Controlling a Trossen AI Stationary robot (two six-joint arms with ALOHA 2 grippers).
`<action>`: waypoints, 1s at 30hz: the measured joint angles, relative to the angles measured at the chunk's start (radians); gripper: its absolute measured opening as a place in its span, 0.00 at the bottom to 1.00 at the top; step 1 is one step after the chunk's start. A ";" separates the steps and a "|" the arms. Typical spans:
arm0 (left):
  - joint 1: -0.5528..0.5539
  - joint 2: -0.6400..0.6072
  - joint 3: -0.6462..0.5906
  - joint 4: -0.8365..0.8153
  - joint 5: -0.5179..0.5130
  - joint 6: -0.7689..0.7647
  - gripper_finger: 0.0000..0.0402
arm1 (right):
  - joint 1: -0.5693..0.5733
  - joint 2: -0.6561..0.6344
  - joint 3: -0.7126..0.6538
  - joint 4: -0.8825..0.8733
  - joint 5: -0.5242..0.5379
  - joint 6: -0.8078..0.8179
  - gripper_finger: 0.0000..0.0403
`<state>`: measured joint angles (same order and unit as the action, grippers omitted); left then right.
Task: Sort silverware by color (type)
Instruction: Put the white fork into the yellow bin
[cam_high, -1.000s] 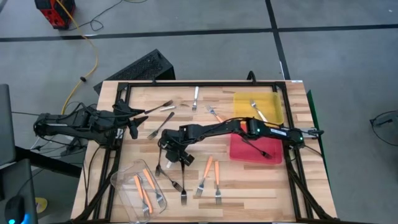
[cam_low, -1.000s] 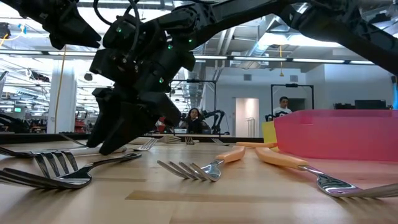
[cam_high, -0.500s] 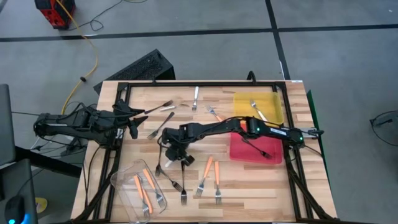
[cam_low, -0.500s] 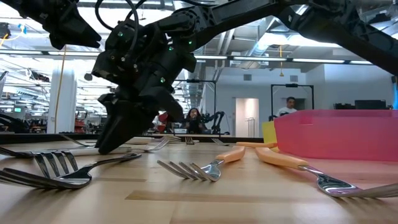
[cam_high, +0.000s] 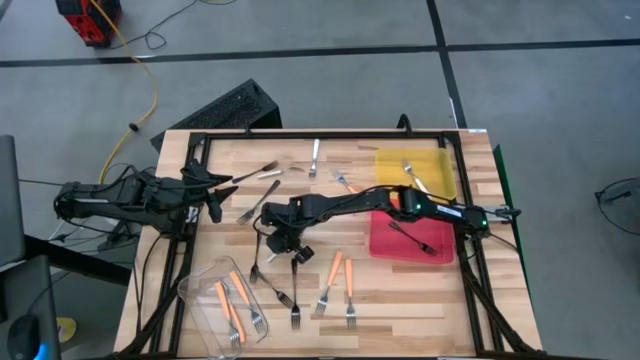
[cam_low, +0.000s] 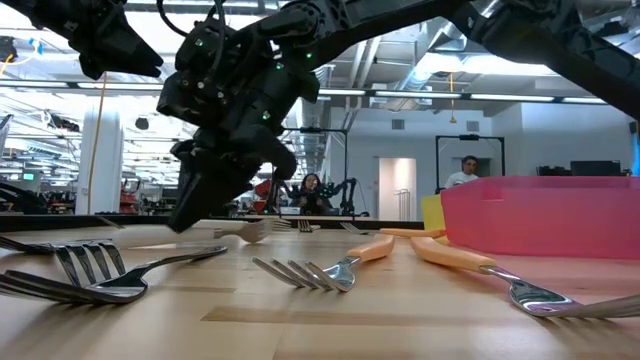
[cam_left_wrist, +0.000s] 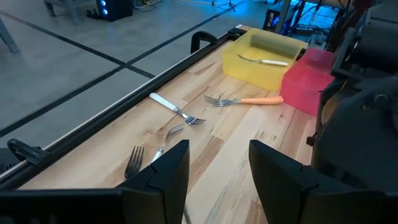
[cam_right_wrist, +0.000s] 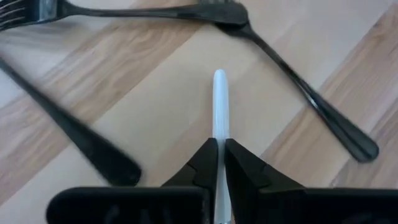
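My right gripper (cam_high: 283, 243) reaches to the table's middle and is shut on a white-handled fork (cam_right_wrist: 219, 99). In the low view this gripper (cam_low: 192, 222) slants down just above the wood. Black forks (cam_right_wrist: 292, 81) lie on the table around it. Orange-handled forks (cam_high: 335, 270) and more black forks (cam_high: 272, 292) lie toward the near edge. My left gripper (cam_high: 215, 195) waits open at the table's left side, with nothing between its fingers (cam_left_wrist: 161, 180). My right gripper pinches the fork's white handle (cam_right_wrist: 219, 127) between its two fingers, slanting down from above. The fingers lie along the handle, whose free end (cam_right_wrist: 219, 78) sticks out past the fingertips. Its own body hides the tines, so whether the fork is clear of the table cannot be told.
A yellow tray (cam_high: 440, 160) at the far right holds a white-handled fork, and a red tray (cam_high: 385, 240) next to it holds a black fork. A clear tub (cam_high: 200, 290) at the near left holds orange forks. More forks lie by the far edge (cam_high: 313, 155).
My right gripper has shut on the white handle and has rolled a little about its own axis. My left arm has kept still.
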<state>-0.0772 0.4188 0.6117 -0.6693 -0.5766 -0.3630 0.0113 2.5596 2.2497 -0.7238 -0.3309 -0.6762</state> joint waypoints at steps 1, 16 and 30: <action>0.000 0.000 0.000 0.000 0.000 0.000 0.38 | 0.000 -0.005 -0.001 0.000 0.001 0.008 0.12; 0.000 0.000 0.000 -0.014 0.000 0.000 0.38 | 0.000 -0.036 0.001 -0.029 0.018 0.067 0.08; 0.000 0.000 0.000 -0.022 -0.008 0.000 0.38 | 0.017 -0.024 0.003 -0.039 0.047 0.080 0.60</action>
<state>-0.0769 0.4187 0.6117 -0.6911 -0.5846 -0.3630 0.0284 2.5352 2.2532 -0.7630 -0.2840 -0.5966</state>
